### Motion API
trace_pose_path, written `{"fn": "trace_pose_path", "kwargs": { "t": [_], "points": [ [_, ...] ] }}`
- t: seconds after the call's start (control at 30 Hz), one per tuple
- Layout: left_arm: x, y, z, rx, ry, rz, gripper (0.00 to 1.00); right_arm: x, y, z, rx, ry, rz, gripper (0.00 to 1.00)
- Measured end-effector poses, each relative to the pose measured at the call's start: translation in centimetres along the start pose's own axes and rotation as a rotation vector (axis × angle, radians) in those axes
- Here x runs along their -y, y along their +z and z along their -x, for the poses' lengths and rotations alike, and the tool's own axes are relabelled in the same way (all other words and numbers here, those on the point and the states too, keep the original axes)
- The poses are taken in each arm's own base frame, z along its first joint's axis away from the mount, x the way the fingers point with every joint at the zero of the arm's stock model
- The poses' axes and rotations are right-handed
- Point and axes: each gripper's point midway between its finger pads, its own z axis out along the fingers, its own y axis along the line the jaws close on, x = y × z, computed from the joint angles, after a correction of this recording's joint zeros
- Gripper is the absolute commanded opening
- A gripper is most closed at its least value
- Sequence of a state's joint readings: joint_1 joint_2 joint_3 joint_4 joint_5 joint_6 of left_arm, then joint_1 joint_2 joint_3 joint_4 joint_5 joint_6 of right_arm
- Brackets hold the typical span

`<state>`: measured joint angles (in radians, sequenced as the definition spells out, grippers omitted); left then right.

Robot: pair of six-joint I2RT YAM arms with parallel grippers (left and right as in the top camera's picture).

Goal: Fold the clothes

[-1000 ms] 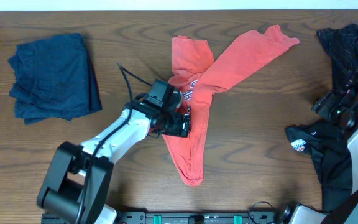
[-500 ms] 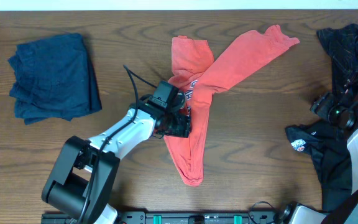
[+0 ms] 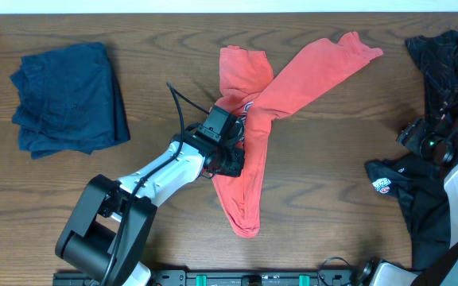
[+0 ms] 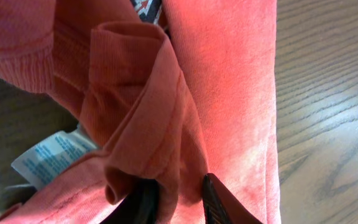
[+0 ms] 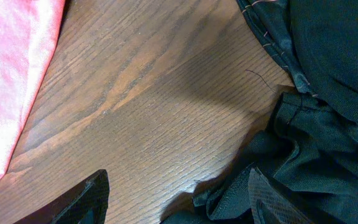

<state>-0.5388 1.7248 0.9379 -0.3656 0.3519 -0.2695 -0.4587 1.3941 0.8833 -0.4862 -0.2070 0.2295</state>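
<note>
The coral-red shirt (image 3: 293, 79) lies crumpled in the middle of the table, with one long strip trailing toward the front edge. Its printed logo (image 3: 246, 110) peeks out near the centre. My left gripper (image 3: 230, 163) sits on the shirt's left edge. In the left wrist view it (image 4: 179, 200) is closing on a bunched fold of the red fabric (image 4: 148, 124), beside a white care label (image 4: 48, 155). My right gripper (image 5: 176, 202) stands open at the far right over bare wood, one fingertip (image 5: 272, 199) well above black cloth (image 5: 328, 93).
A folded navy-blue garment (image 3: 70, 99) lies at the back left. Black clothes are heaped at the right edge (image 3: 444, 63), and another black piece with a small logo (image 3: 396, 187) lies by the right arm.
My left gripper has slid a little toward the back right along the shirt's edge, and its jaws are closing on the fold. The right arm has not moved.
</note>
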Motion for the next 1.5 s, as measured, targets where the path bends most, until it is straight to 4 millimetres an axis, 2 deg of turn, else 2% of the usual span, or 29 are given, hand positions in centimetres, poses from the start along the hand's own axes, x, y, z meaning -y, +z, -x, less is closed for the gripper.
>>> {"fn": "trace_pose_path", "kwargs": {
  "t": [0.03, 0.1, 0.17, 0.4, 0.43, 0.47, 0.5, 0.67, 0.87, 0.9, 0.93, 1.03, 1.07, 1.33, 1.4, 1.5],
  "points": [
    [0.0, -0.1, -0.2, -0.006, -0.002, 0.002, 0.26, 0.0, 0.0, 0.0, 0.0, 0.0, 0.0, 0.7],
    [0.0, -0.5, -0.6, -0.019, -0.011, 0.006, 0.14, 0.0, 0.0, 0.0, -0.002, 0.0, 0.0, 0.7],
    [0.1, -1.3, -0.8, -0.018, -0.01, 0.007, 0.08, 0.0, 0.0, -0.1, -0.003, 0.001, 0.0, 0.7],
    [0.9, -5.5, -1.5, 0.017, -0.001, 0.013, 0.06, 0.0, 0.0, -0.1, -0.003, 0.001, 0.002, 0.7],
    [1.0, -5.9, -1.4, 0.027, 0.001, 0.015, 0.12, 0.0, 0.0, -0.1, -0.003, 0.001, 0.002, 0.7],
    [1.0, -6.3, -1.3, 0.041, 0.007, 0.021, 0.42, 0.0, 0.0, -0.1, -0.004, 0.001, 0.001, 0.7],
    [0.9, -6.6, -1.1, 0.058, 0.007, 0.029, 0.53, 0.0, 0.0, -0.1, -0.004, 0.001, 0.001, 0.7],
    [0.1, -6.4, -0.6, 0.077, -0.007, 0.077, 0.56, 0.0, 0.0, -0.1, -0.004, 0.001, 0.001, 0.71],
    [-1.1, -3.1, 0.0, 0.051, -0.047, 0.104, 0.56, 0.0, 0.0, -0.1, -0.003, 0.001, 0.002, 0.71],
    [-1.3, -2.4, -0.1, 0.037, -0.051, 0.106, 0.54, 0.0, 0.0, -0.1, -0.003, 0.001, 0.002, 0.7],
    [-1.4, -2.0, -0.1, 0.029, -0.055, 0.103, 0.46, 0.0, 0.0, -0.1, -0.003, 0.001, 0.002, 0.71],
    [-1.4, -0.9, -0.4, 0.001, -0.072, 0.087, 0.13, 0.0, 0.0, -0.1, -0.003, 0.001, 0.002, 0.71],
    [-1.3, -0.7, -0.6, -0.006, -0.078, 0.081, 0.08, 0.0, 0.0, -0.1, -0.003, 0.001, 0.002, 0.71],
    [-1.1, -1.2, -1.1, -0.024, -0.084, 0.076, 0.06, 0.0, 0.0, -0.1, -0.003, 0.001, 0.001, 0.71],
    [-1.0, -2.1, -1.5, -0.028, -0.086, 0.078, 0.06, 0.0, 0.0, -0.1, -0.003, 0.001, 0.001, 0.71],
    [-0.8, -4.5, -2.7, -0.042, -0.094, 0.087, 0.06, 0.0, 0.0, -0.1, -0.005, 0.001, 0.001, 0.71]
  ]
}}
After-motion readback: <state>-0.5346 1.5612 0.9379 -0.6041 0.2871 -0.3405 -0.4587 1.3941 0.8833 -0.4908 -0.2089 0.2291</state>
